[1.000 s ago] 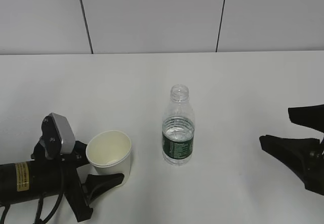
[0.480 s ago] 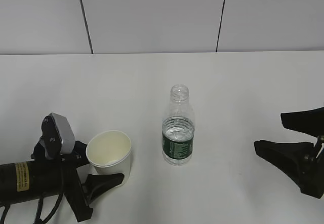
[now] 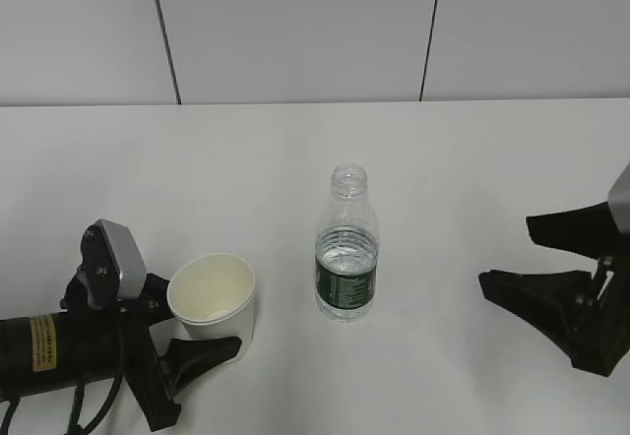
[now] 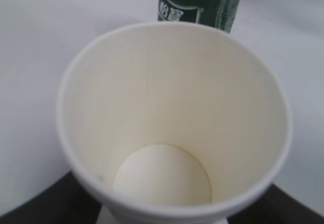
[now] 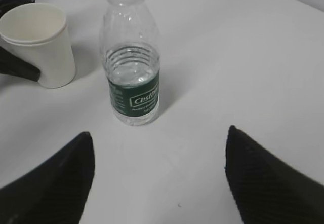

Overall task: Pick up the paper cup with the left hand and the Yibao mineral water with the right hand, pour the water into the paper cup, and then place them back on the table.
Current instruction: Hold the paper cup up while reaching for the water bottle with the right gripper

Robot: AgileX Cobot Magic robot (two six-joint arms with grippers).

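The paper cup (image 3: 215,307) stands upright and empty at the table's (image 3: 443,159) front left. My left gripper (image 3: 212,332) lies low, with its fingers against the cup's lower sides, shut on it. In the left wrist view the cup (image 4: 167,107) fills the frame, with a dark finger at each bottom corner. The Yibao bottle (image 3: 346,258) stands uncapped in the middle, about half full of water, just right of the cup. My right gripper (image 3: 506,251) is open and empty, to the right of the bottle. In the right wrist view the bottle (image 5: 132,77) stands ahead of the open gripper (image 5: 159,133).
A grey panelled wall (image 3: 295,31) stands behind the table's far edge. The cup also shows in the right wrist view (image 5: 40,46), left of the bottle. The bottle's green label shows just behind the cup in the left wrist view (image 4: 202,1).
My right gripper has moved left, toward the bottle, staying open. The left gripper, cup and bottle have not moved.
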